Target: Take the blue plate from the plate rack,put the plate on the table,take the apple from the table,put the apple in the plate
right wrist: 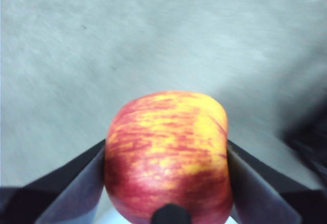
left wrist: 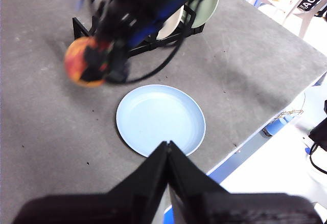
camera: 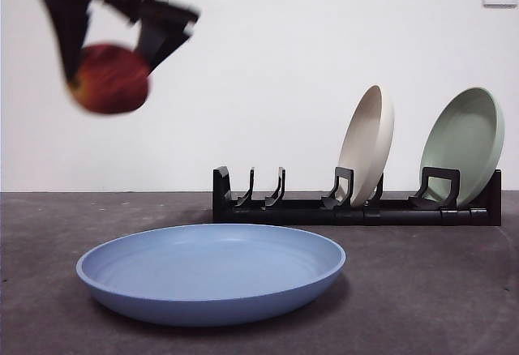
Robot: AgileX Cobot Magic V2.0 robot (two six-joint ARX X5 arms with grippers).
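While the right gripper [camera: 109,51] hangs high at the left of the front view, well above the table [camera: 422,290], the apple [camera: 109,78] sits pinched between its two black jaws. The right wrist view shows one jaw pressed against each flank of the apple [right wrist: 168,155], which fills the gap between them, with blurred grey table beneath. Below and a little to the right, the blue plate [camera: 211,272] lies flat on the table, right side up and with nothing in it; the apple is off to the side of the plate's rim rather than over its middle, as the left wrist view also shows. Farther right and behind, the plate rack [camera: 357,205] stands near the wall, its left slots bare, a beige plate [camera: 366,143] and then a pale green plate [camera: 464,143] leaning upright in it. The left gripper [left wrist: 167,147] waits high above the near table edge, its jaws pressed together on nothing.
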